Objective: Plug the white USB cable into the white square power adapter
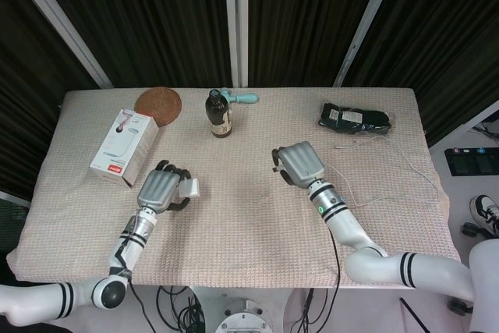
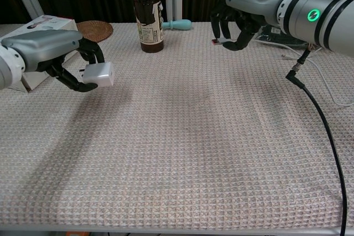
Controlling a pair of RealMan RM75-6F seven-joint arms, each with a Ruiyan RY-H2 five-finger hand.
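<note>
My left hand [image 1: 160,189] grips the white square power adapter [image 1: 189,187] at the table's left. In the chest view the adapter [image 2: 99,74] hangs clear above the cloth, held by the fingertips of the left hand [image 2: 55,53]. My right hand [image 1: 299,164] hovers near the middle of the table, right of centre, fingers curled down. It pinches the small USB plug [image 2: 217,41] at the fingertips of the right hand [image 2: 249,9]. The white cable [image 2: 322,79] trails off to the right over the cloth. Plug and adapter are far apart.
A brown bottle [image 1: 219,114] stands at the back centre, with a teal-handled tool [image 1: 242,97] behind it. A cork coaster [image 1: 158,104] and a white box [image 1: 125,147] lie at the back left. A black pouch [image 1: 355,118] sits back right. A black wrist cable [image 2: 321,114] hangs at the right.
</note>
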